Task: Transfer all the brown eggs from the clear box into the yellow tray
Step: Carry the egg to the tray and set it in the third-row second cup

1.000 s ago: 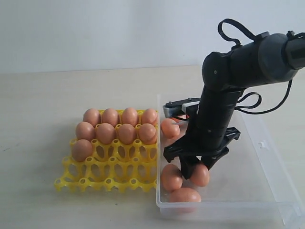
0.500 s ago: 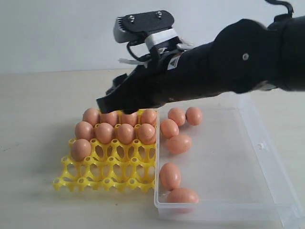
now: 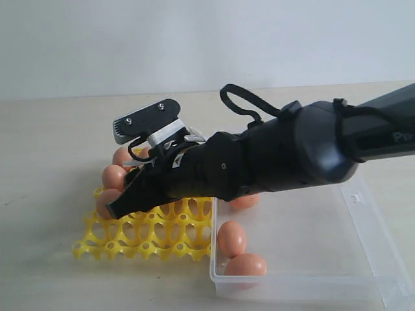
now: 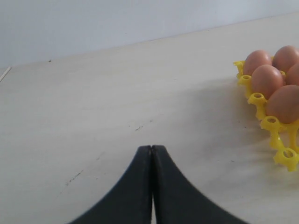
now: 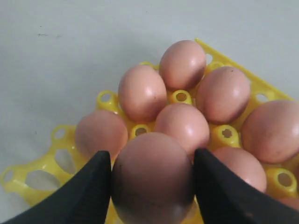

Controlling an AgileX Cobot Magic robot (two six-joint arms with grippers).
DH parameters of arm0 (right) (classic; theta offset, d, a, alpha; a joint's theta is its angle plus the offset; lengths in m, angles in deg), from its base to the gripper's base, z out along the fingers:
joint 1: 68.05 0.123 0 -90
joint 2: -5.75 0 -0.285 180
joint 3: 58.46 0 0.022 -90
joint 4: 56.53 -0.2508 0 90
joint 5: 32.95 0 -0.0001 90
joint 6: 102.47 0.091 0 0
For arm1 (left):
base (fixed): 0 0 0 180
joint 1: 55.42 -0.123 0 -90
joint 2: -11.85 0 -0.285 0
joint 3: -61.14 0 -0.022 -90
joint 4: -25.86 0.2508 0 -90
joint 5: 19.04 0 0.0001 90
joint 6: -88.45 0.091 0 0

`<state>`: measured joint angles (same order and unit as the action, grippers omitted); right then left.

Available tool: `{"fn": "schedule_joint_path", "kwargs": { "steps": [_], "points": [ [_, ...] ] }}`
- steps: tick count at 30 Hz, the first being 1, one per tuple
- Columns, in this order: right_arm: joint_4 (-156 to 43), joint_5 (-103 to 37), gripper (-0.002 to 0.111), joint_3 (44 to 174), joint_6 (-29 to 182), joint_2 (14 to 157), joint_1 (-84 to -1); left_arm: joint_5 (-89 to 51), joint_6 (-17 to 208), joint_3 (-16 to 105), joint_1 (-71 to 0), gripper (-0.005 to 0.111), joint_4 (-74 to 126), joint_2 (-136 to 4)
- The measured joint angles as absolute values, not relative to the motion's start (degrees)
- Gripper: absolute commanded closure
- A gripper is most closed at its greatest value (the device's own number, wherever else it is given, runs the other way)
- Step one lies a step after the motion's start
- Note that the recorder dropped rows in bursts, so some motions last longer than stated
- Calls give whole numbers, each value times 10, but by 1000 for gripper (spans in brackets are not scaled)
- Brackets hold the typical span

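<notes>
brown egg (image 5: 152,179) sits clamped inside the right hand (image 5: 151,163).

My right arm (image 3: 279,155) lies across the far rows of the yellow tray (image 3: 146,249), blocking any approach there from the right. The tray's near cups stand open. Left of it, the table (image 3: 45,194) is bare. Two brown eggs (image 3: 231,238) crowd the clear box's (image 3: 305,280) near left corner, and its right half is open.

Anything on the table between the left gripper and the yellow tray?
No. In the left wrist view, only bare tabletop lies between the left gripper, jaws shut, and the yellow tray.
</notes>
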<state>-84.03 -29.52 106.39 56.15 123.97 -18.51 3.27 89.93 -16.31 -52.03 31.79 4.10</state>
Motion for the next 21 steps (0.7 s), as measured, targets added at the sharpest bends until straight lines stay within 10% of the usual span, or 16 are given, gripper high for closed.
{"fn": "schedule_joint_path", "kwargs": {
  "steps": [21],
  "points": [
    [-829,-295,108,1123,622,1286,-182,33,899,-163,-520,107,318,41]
  ]
}}
